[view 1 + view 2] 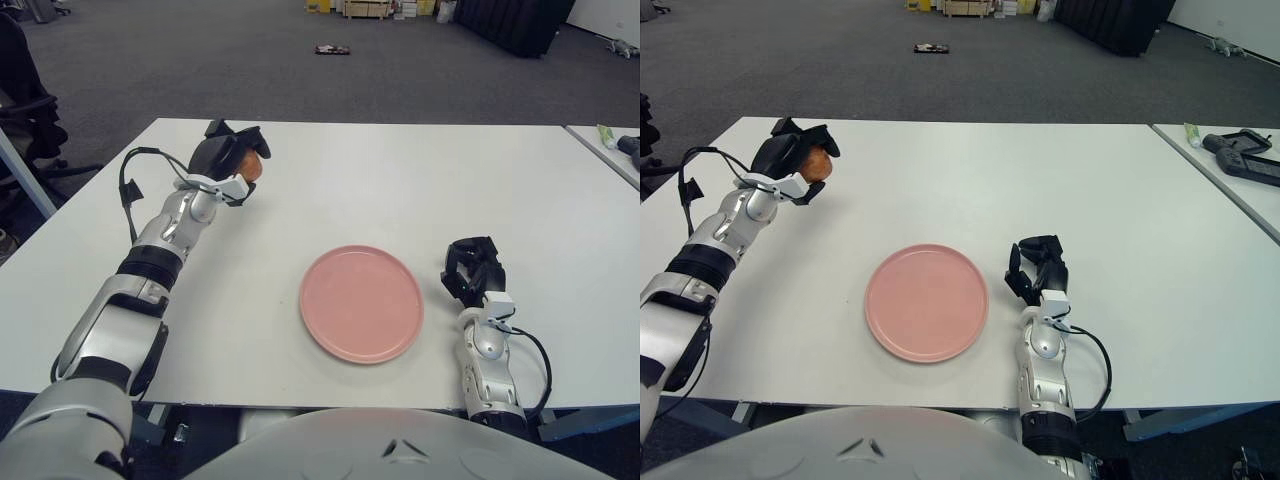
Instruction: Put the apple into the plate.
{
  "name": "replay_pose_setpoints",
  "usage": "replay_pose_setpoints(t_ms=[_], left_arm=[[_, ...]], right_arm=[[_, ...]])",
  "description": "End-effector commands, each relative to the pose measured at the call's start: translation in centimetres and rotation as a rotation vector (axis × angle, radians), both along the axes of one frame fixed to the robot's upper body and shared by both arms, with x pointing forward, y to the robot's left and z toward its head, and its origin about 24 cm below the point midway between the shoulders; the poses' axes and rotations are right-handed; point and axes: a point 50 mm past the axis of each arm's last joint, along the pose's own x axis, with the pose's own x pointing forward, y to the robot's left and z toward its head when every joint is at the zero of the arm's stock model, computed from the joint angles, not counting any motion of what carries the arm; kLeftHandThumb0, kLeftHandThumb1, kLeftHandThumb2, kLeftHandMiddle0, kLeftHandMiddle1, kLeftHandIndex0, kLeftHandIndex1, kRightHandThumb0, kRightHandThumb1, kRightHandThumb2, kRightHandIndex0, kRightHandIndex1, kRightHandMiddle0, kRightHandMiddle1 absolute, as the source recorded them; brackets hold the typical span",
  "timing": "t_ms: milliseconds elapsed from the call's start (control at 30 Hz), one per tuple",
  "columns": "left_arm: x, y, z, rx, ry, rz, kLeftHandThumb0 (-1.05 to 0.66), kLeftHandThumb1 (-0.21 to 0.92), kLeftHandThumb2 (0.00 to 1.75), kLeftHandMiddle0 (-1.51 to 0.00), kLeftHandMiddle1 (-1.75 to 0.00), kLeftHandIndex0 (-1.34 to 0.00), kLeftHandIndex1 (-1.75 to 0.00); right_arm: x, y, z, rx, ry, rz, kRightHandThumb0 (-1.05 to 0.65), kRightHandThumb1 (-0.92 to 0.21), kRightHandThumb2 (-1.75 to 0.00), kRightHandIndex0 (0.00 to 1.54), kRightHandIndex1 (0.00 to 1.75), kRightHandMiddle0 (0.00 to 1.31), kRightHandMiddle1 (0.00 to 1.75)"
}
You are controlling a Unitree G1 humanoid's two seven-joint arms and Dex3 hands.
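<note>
White table [350, 190] fills the view; grey carpeted floor beyond it, a second table [1230, 170] at the right edge carrying some dark gear.

Plate [362, 303]: pink, round, shallow, empty. Sits near the front edge, roughly centred, within reach of either arm, so a sensible drop target.

Left arm extended out over the table's left half. Left hand [232, 160] raised clear of the surface, well apart from the plate, up and to its left. Fingers clenched around the apple [252, 166]. Judgement: holding it aloft keeps it from dragging during the carry across.

Right hand [474, 272] shows just right of the plate, idle, holding nothing; dark fingers look curled in.

Apple: small, reddish-orange, mostly hidden by the dark fingers; only its right side shows in both views. No stem or marks can be made out.

Status, judged: grasp done, transfer under way, placement not yet done. Next move calls for a sweep right and toward the robot, then lowering over the plate's middle before letting go, as a round fruit may roll off a shallow rim.
</note>
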Motion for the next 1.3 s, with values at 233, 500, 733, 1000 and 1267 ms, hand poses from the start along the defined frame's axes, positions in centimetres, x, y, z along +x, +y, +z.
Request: replay_pose_setpoints(t_ms=[233, 500, 733, 1000, 1267], left_arm=[[-1.0, -3.7, 1.6, -0.045, -0.047, -0.176, -0.01, 0.01, 1.54, -0.83, -1.75, -0.84, -1.33], [-2.3, -6.9, 2.2, -0.051, -0.065, -0.319, -0.01, 0.00, 1.55, -0.84, -1.75, -0.83, -1.35], [-4.3, -9.3, 2.0, -0.051, -0.013, -0.470, -0.01, 0.02, 1.54, -0.83, -1.75, -0.79, -1.39], [-6.8, -11.0, 0.6, -0.070, 0.105, -0.630, -0.01, 0.03, 1.52, -0.82, -1.75, -0.79, -1.38], [-7.9, -11.9, -0.6, -0.017, 0.187, -0.753, -0.01, 0.05, 1.50, -0.81, -1.75, -0.80, -1.34]], right_arm=[[-0.6, 0.0, -1.3, 0.016, 0.068, 0.000, -0.37, -0.74, -0.78, 0.55, 1.31, 0.30, 1.75], [-0.6, 0.0, -1.4, 0.028, 0.073, -0.014, -0.37, -0.75, -0.76, 0.54, 1.31, 0.29, 1.75], [-0.7, 0.0, -1.4, 0.033, 0.069, -0.021, -0.37, -0.73, -0.79, 0.55, 1.31, 0.30, 1.75], [-0.9, 0.1, -1.4, 0.034, 0.076, -0.025, -0.37, -0.74, -0.78, 0.54, 1.30, 0.30, 1.75], [-1.0, 0.1, -1.3, 0.035, 0.079, -0.025, -0.37, -0.72, -0.80, 0.54, 1.30, 0.31, 1.75]])
